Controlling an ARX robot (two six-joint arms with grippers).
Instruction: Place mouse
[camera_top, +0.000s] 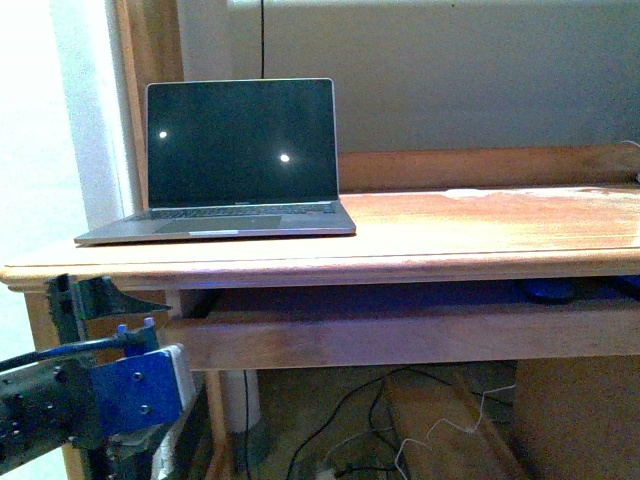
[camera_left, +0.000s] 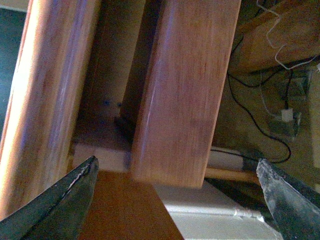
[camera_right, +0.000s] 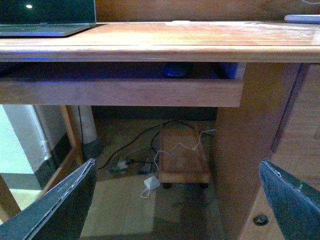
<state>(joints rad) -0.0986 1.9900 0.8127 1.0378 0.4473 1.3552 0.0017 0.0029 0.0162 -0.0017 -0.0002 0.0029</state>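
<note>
The mouse (camera_top: 548, 290) is a small dark blue dome lying in the pull-out tray under the desk top, at the right; it also shows in the right wrist view (camera_right: 174, 70). My left gripper (camera_left: 176, 165) is open and empty, low at the desk's left end by the tray board's end (camera_left: 175, 100); in the front view the left gripper (camera_top: 105, 310) shows at the lower left. My right gripper (camera_right: 177, 164) is open and empty, held in front of the desk and about level with its top, well back from the mouse. It is out of the front view.
An open laptop (camera_top: 240, 160) stands on the wooden desk (camera_top: 470, 235) at the left. The tray's front board (camera_top: 400, 335) runs under the top. On the floor below lie cables (camera_right: 135, 160) and a low wooden box on wheels (camera_right: 182, 160).
</note>
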